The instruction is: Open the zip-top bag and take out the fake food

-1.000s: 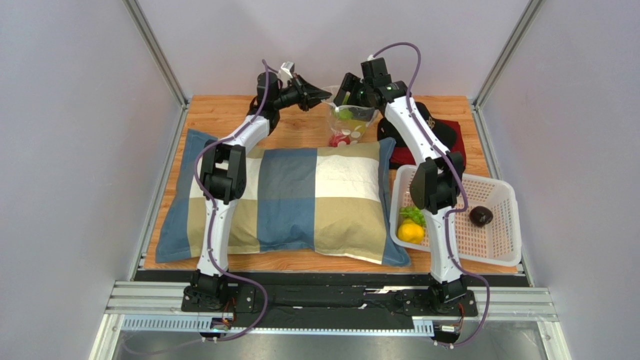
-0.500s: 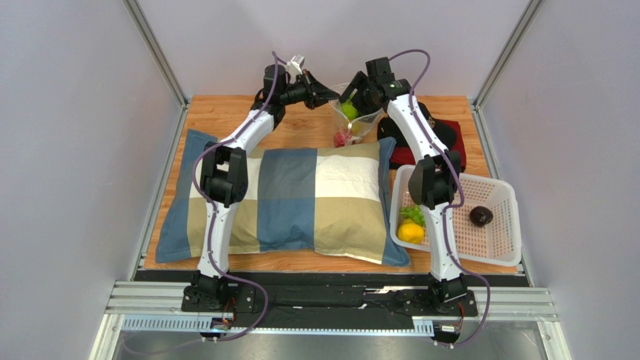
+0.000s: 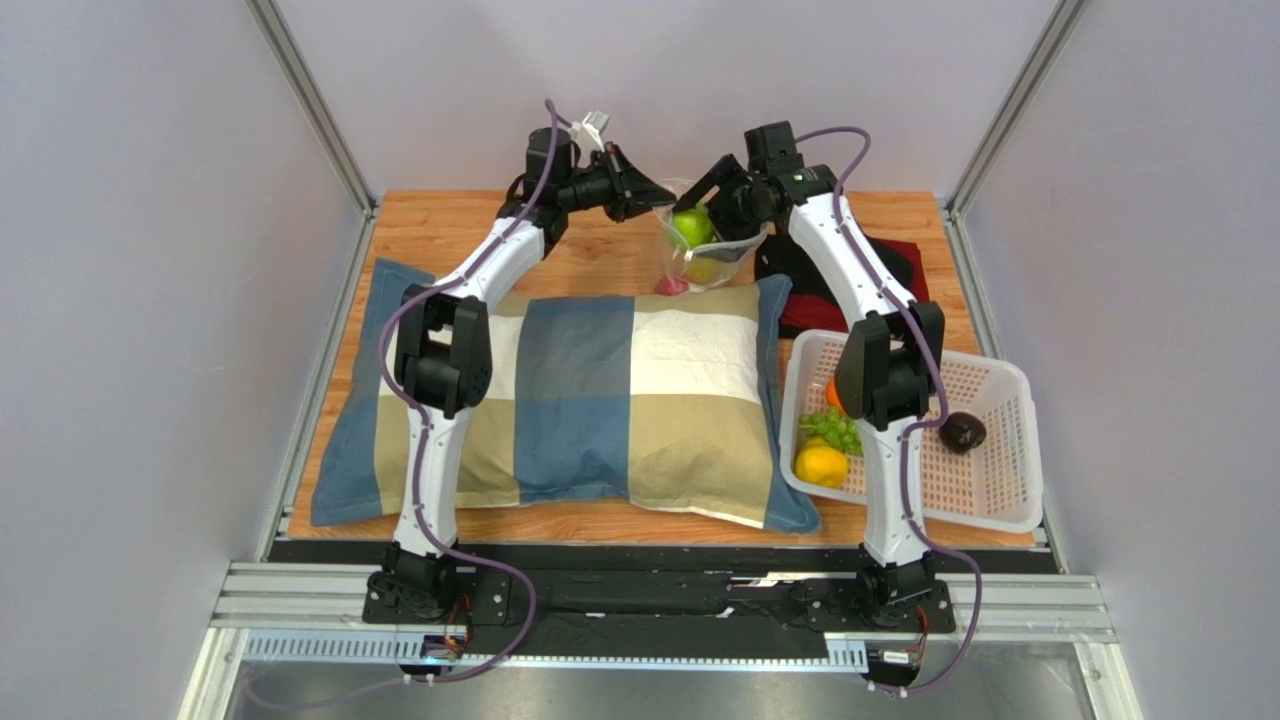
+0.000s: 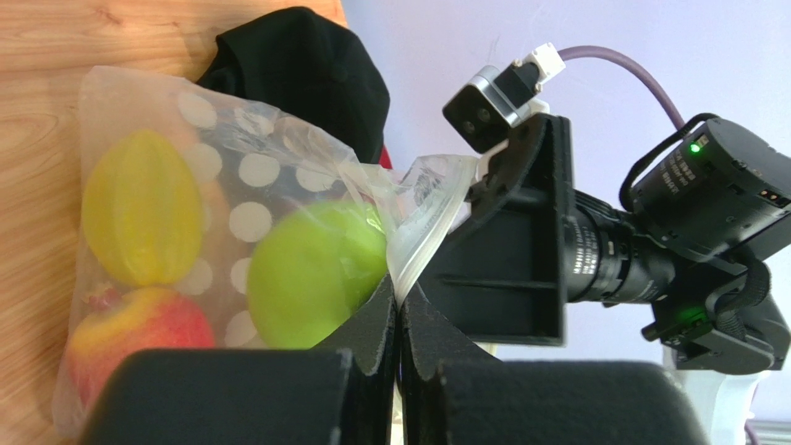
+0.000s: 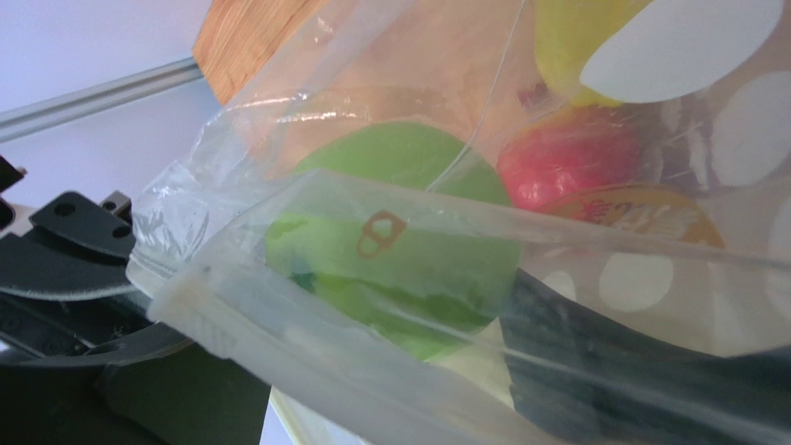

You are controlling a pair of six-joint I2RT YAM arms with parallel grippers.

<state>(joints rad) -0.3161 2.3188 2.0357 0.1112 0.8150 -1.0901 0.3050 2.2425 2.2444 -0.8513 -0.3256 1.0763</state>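
Note:
The zip-top bag (image 3: 700, 255), clear with white dots, hangs above the table's far edge between my two grippers. My left gripper (image 3: 655, 194) is shut on its left rim, seen up close in the left wrist view (image 4: 397, 298). My right gripper (image 3: 721, 191) holds the green fruit inside the bag, and the mouth is spread open. Inside are a green fruit (image 4: 316, 273), a yellow lemon (image 4: 141, 220) and a red apple (image 4: 139, 329). In the right wrist view the bag (image 5: 390, 306) covers my fingers, with the green fruit (image 5: 399, 232) and red apple (image 5: 566, 158) behind the plastic.
A checked pillow (image 3: 601, 398) fills the table's middle. A white perforated basket (image 3: 999, 503) at the right holds a lemon (image 3: 822, 465), green pieces (image 3: 825, 431), an orange piece (image 3: 833, 393) and a dark purple fruit (image 3: 962, 432). A black cap on red cloth (image 3: 890, 282) lies behind it.
My right gripper has barely moved, and the bag's mouth is about as wide as before. The bag has stayed at about the same height and the green fruit shows at the top.

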